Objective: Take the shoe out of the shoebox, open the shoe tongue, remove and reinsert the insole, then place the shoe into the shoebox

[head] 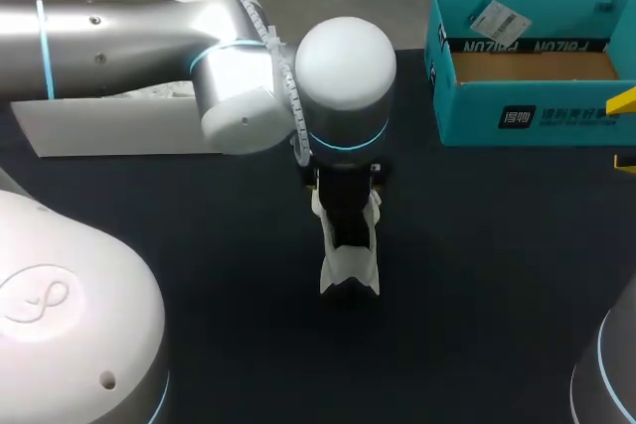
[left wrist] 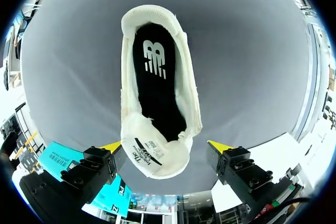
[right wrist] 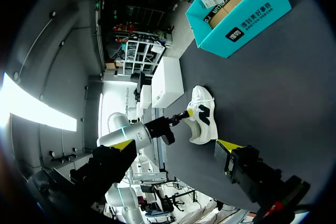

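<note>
A white shoe (head: pixel 350 267) lies on the dark table near the middle, its opening facing up. In the left wrist view the shoe (left wrist: pixel 157 51) shows a black insole (left wrist: pixel 155 87) lying inside, and the tongue (left wrist: pixel 155 156) is folded forward over the toe. My left gripper (left wrist: pixel 165 148) hangs open straight above that toe end, one yellow tip on each side and neither pressing the shoe. The teal shoebox (head: pixel 517 116) stands open and without a shoe at the back right. My right gripper (right wrist: pixel 176 145) is open with nothing in it, high off to the right, far from the shoe (right wrist: pixel 203 121).
A white box stands at the back left, under my left arm. The right gripper's yellow fingertips (head: pixel 623 101) show at the right edge beside the shoebox. Dark tabletop (head: pixel 497 275) spreads around the shoe.
</note>
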`<control>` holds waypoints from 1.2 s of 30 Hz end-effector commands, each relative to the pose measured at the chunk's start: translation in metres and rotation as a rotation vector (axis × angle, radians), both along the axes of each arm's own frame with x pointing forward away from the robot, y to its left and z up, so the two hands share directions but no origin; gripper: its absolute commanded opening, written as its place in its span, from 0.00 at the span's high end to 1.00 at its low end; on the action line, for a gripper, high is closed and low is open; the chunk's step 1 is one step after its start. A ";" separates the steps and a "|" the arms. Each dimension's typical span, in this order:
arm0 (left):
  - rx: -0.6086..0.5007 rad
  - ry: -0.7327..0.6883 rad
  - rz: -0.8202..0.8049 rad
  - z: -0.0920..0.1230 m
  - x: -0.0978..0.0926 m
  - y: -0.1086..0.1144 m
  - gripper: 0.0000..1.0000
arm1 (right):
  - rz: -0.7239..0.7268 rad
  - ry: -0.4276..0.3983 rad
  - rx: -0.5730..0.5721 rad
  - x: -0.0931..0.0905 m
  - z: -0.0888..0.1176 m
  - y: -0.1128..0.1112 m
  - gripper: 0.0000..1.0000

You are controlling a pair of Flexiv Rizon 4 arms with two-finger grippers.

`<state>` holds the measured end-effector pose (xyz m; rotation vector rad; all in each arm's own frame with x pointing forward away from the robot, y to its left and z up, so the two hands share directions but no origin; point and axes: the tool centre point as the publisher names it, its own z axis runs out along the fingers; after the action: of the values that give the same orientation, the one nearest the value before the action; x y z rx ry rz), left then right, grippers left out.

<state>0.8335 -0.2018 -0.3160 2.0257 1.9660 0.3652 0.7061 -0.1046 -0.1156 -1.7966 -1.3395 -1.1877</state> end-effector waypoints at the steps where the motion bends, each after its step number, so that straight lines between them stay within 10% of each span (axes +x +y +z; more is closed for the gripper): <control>1: -0.006 -0.004 0.015 0.012 0.006 0.000 0.00 | -0.003 0.000 -0.003 -0.002 0.000 0.000 0.00; 12: -0.012 -0.043 0.049 0.044 0.036 0.014 0.00 | -0.003 0.000 -0.003 -0.002 0.000 0.000 0.00; 13: -0.015 -0.040 0.051 0.046 0.038 0.015 0.11 | -0.003 0.000 -0.003 -0.002 0.000 0.000 0.00; 14: -0.015 -0.044 0.053 0.047 0.040 0.016 0.44 | -0.003 0.000 -0.003 -0.002 0.000 0.000 0.00; 19: -0.014 -0.040 0.056 0.048 0.043 0.021 1.00 | -0.003 0.000 -0.003 -0.002 0.000 0.000 0.00; 36: -0.061 0.126 0.013 0.041 0.025 0.009 1.00 | -0.003 0.000 -0.003 -0.002 0.000 0.000 0.00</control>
<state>0.8593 -0.1912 -0.2757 2.0388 2.0368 0.1833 0.7061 -0.1046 -0.1156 -1.7966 -1.3396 -1.1877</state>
